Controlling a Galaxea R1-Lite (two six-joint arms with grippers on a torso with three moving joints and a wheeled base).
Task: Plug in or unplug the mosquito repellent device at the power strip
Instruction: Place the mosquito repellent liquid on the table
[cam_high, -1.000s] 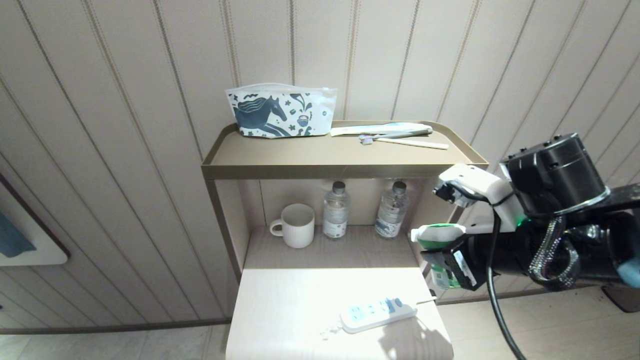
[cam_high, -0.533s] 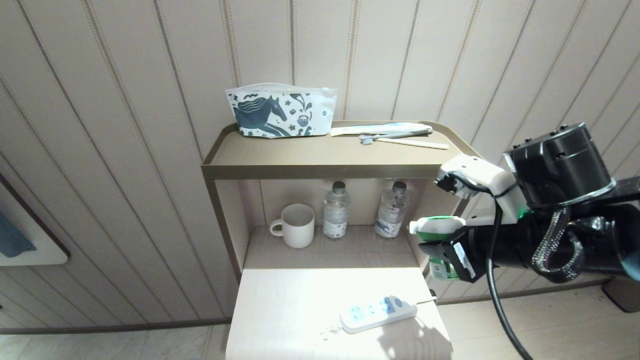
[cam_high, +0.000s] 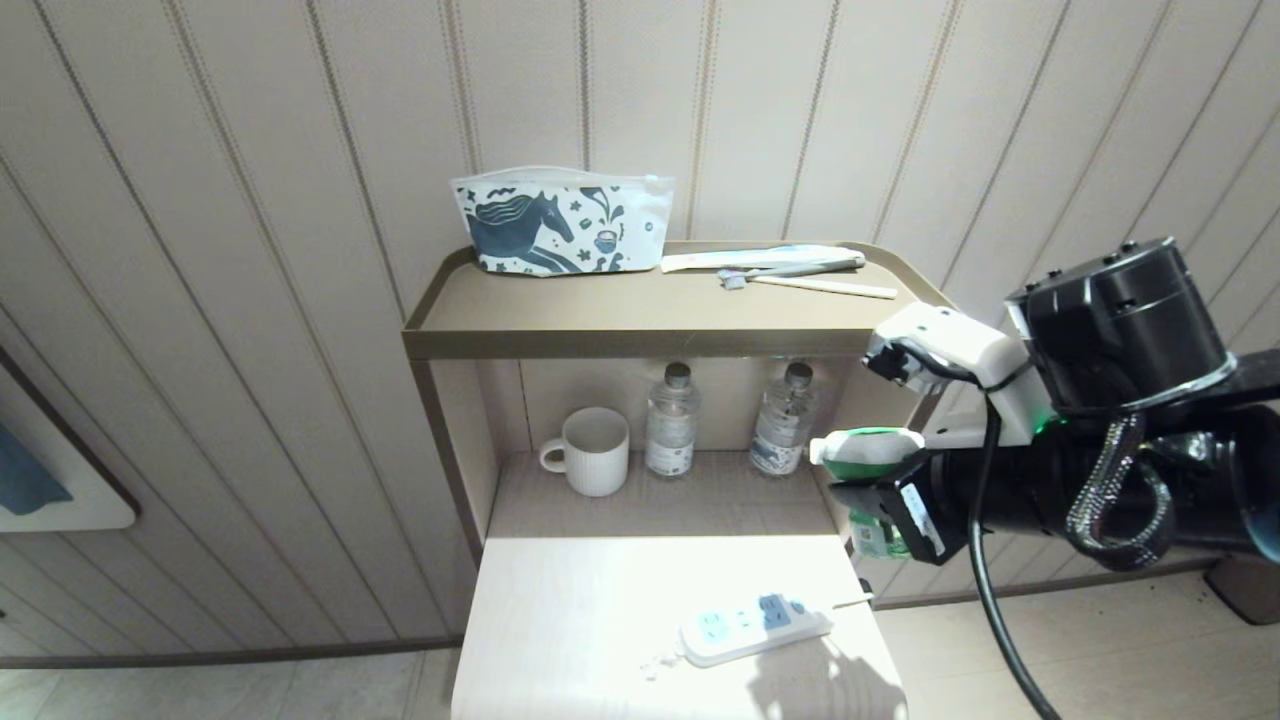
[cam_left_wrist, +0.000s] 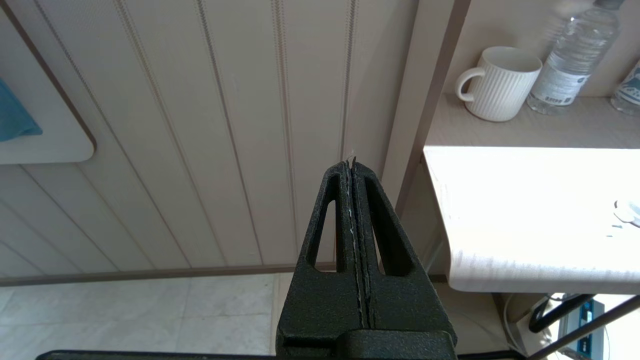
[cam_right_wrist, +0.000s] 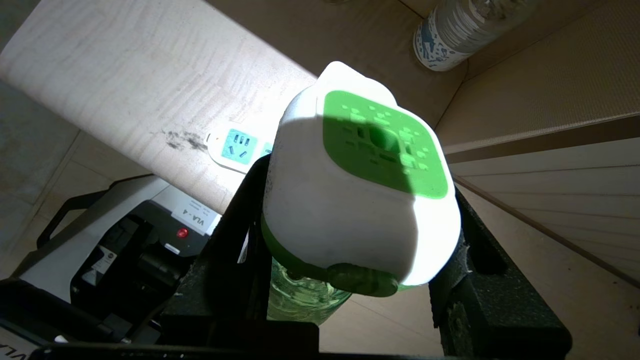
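My right gripper (cam_high: 880, 490) (cam_right_wrist: 350, 200) is shut on the mosquito repellent device (cam_high: 865, 452) (cam_right_wrist: 360, 170), a white head with a bright green face and a green liquid bottle below. It hangs in the air beside the stand's right edge, above and to the right of the power strip. The white power strip (cam_high: 752, 628) (cam_right_wrist: 235, 149) lies on the pale lower table top (cam_high: 560, 620), near its front right. My left gripper (cam_left_wrist: 352, 167) is shut and empty, off to the left of the table.
A white mug (cam_high: 592, 452) and two clear water bottles (cam_high: 672, 420) stand on the inner shelf. On the tan top shelf (cam_high: 640, 310) are a horse-print pouch (cam_high: 560, 222) and a toothbrush (cam_high: 800, 283). Panelled wall behind.
My right gripper with the device has moved a little to the left, towards the stand. The power strip has stayed put.
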